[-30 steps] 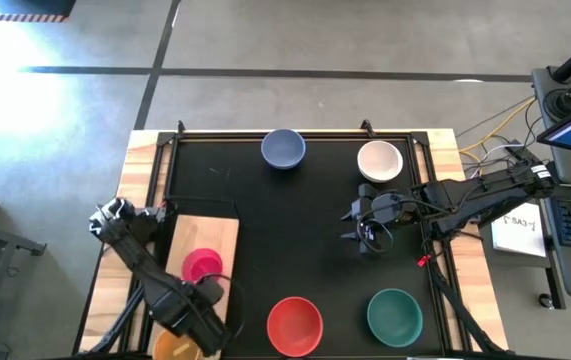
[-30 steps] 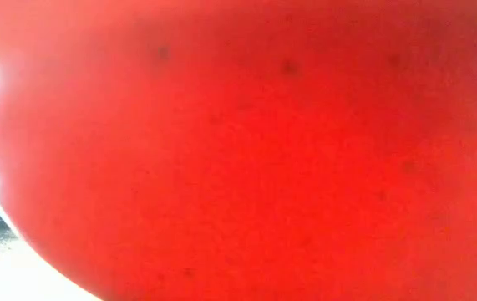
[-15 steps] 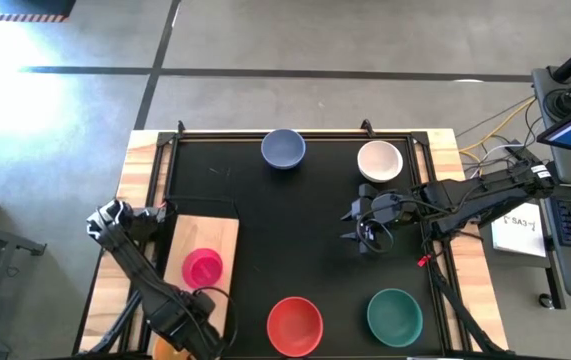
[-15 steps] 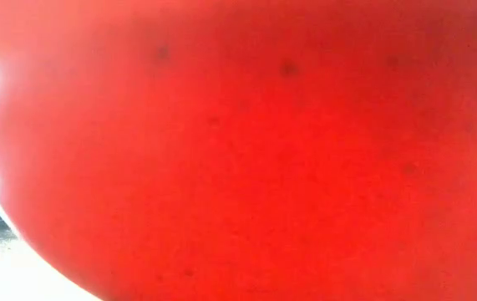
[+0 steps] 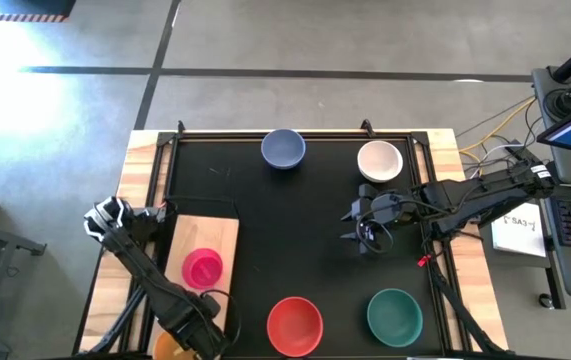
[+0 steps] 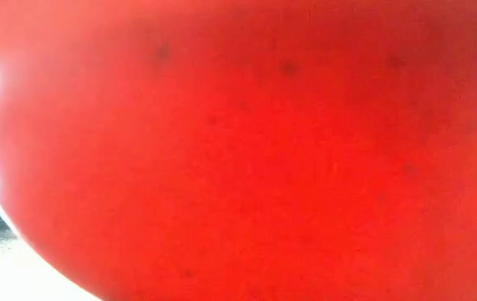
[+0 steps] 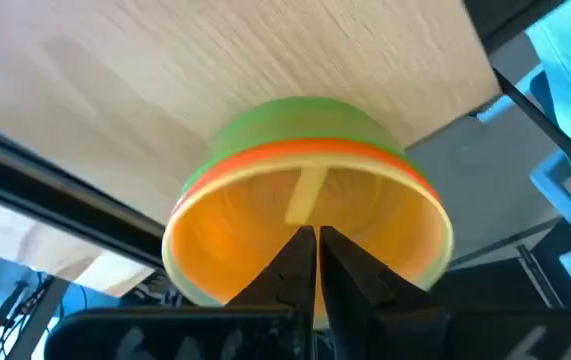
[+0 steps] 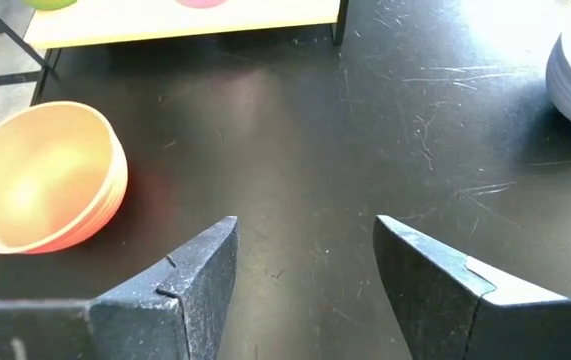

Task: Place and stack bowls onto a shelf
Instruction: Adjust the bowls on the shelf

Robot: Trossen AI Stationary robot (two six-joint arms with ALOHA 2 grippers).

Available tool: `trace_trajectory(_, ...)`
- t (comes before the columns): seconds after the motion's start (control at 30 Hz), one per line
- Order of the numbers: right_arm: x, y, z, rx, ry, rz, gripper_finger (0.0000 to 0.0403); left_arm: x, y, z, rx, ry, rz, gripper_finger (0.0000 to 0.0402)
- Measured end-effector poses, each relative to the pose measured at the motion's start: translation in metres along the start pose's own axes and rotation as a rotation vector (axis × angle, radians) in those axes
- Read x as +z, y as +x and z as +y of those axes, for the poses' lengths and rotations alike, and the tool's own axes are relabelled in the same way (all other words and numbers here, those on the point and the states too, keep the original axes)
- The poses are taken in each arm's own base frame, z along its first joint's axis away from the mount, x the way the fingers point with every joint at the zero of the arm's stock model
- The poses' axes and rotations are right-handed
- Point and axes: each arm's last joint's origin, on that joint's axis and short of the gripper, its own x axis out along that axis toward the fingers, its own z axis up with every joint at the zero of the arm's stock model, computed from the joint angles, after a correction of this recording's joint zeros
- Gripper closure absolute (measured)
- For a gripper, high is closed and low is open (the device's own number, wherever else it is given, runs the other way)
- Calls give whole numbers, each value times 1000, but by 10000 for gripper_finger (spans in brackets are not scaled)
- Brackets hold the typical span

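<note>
A nested stack of a yellow (image 7: pixel 235 230), an orange and a green bowl (image 7: pixel 300 125) sits at the near end of the light wooden shelf (image 5: pixel 215 232), tilted with its opening toward my left gripper (image 7: pixel 315 240). That gripper is shut, fingertips inside the yellow bowl's hollow. In the high view the gripper (image 5: pixel 193 335) covers most of the stack (image 5: pixel 165 349). A magenta bowl (image 5: pixel 203 267) stands on the shelf. My right gripper (image 5: pixel 357 226) waits open and empty above the table's right half. My left gripper's shut fingers (image 7: pixel 300 265) reach over the stack's rim (image 7: pixel 200 290) into the yellow bowl's hollow. Nothing shows between the fingertips. Whether they touch the bowl's inner wall I cannot tell.
A blue-grey bowl (image 5: pixel 283 148) and a white bowl (image 5: pixel 380 160) stand at the table's far edge. A red bowl (image 5: pixel 295 325) and a teal bowl (image 5: pixel 395 314) stand at the near edge. The red bowl (image 6: pixel 238 150) fills the low view.
My left gripper has gone a little toward the table's near edge, over the stack, and now covers more of it. The bowls and my right arm have kept still.
</note>
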Motion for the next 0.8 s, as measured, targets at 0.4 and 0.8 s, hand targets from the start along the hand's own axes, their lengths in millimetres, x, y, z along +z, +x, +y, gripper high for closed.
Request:
trace_trajectory(0.4,-1,0,0,-2,-1,4,182,13,30,13,45,11,-19,402)
trace_trajectory(0.8,-1,0,0,-2,7,3,182,23,42,28,103,30,-27,401)
